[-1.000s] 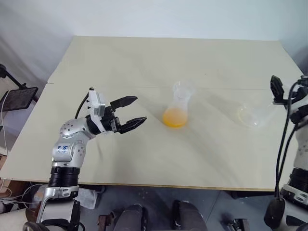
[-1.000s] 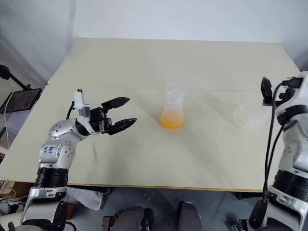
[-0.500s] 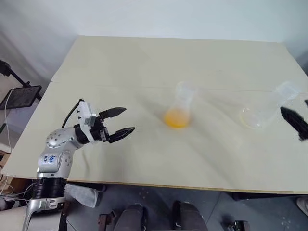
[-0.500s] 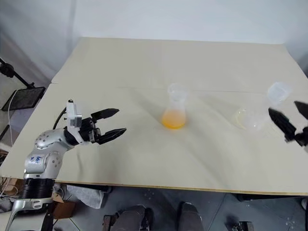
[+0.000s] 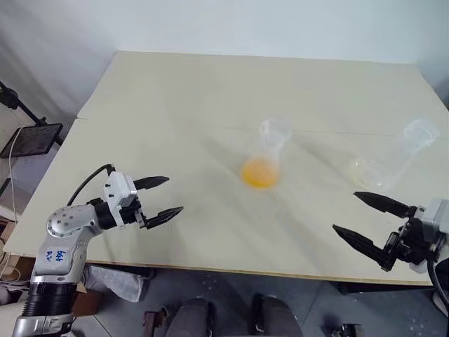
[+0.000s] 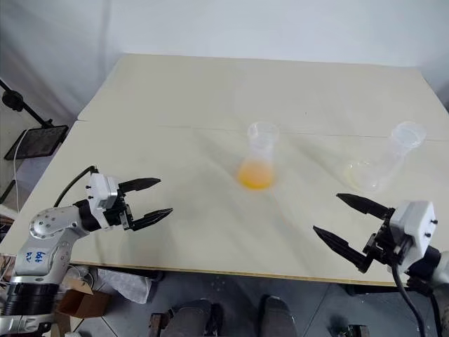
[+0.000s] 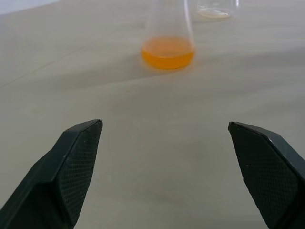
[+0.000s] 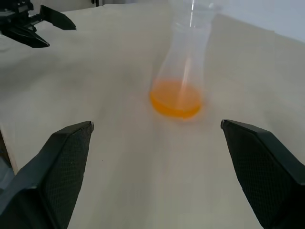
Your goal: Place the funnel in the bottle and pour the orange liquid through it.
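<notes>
Both the left tool point(image 5: 163, 198) and right tool point(image 6: 344, 225) are open and empty; approach the bottle point(image 6: 383, 161) slowly, since clear plastic tips easily.

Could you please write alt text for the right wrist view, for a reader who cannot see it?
A clear flask holding orange liquid stands on a beige table, framed by the open right gripper. The open left gripper is beyond.
</notes>
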Available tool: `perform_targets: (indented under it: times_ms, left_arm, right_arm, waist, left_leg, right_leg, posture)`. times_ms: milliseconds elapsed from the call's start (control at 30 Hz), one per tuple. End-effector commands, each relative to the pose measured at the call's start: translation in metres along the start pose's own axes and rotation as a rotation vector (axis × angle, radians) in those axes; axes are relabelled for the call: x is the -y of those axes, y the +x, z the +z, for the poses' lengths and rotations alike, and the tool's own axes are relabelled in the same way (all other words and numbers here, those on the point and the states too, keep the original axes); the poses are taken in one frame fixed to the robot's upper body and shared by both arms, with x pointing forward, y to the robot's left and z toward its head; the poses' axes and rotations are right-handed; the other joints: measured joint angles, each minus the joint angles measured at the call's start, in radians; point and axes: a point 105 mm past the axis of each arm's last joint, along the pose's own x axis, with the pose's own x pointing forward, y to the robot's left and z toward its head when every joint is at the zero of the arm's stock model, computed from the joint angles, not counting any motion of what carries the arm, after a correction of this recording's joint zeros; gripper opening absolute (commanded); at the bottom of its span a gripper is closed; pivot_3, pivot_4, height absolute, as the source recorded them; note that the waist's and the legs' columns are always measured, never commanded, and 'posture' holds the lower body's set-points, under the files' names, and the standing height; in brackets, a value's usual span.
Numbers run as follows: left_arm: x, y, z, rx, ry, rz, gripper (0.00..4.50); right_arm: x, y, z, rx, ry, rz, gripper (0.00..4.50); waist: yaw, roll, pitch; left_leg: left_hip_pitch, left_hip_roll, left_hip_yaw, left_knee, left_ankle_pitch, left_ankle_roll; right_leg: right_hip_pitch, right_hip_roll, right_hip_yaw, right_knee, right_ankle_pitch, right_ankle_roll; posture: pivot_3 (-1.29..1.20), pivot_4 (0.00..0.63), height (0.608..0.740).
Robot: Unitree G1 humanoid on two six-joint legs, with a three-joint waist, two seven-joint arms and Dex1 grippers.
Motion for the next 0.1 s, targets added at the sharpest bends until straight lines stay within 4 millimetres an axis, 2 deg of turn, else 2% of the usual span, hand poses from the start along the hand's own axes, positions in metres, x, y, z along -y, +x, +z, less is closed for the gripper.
perform_targets:
  times_ms: [33,100]
  left_arm:
    - [0.0011,-0.0031,0.0091,0.020,0.023,0.021,4.50]
    - [0.0050,-0.0039,0.0072,0.003,0.015,0.000,4.50]
  right_arm:
    - [0.0013,-0.0078,0.0012,0.001,-0.049,0.007,4.48]
    - [0.0027,-0.0122,-0.0036,-0.016,-0.075,0.012,4.48]
  waist:
    - [-0.002,0.000,0.000]
    - [-0.002,0.000,0.000]
  left_leg:
    - [0.000,0.000,0.000,0.000,0.000,0.000]
    - [0.001,0.001,0.000,0.000,0.000,0.000]
  right_leg:
    - [0.000,0.000,0.000,0.000,0.000,0.000]
    - [0.000,0.000,0.000,0.000,0.000,0.000]
  posture:
    - [0.00,0.150,0.740]
    - [0.00,0.150,0.740]
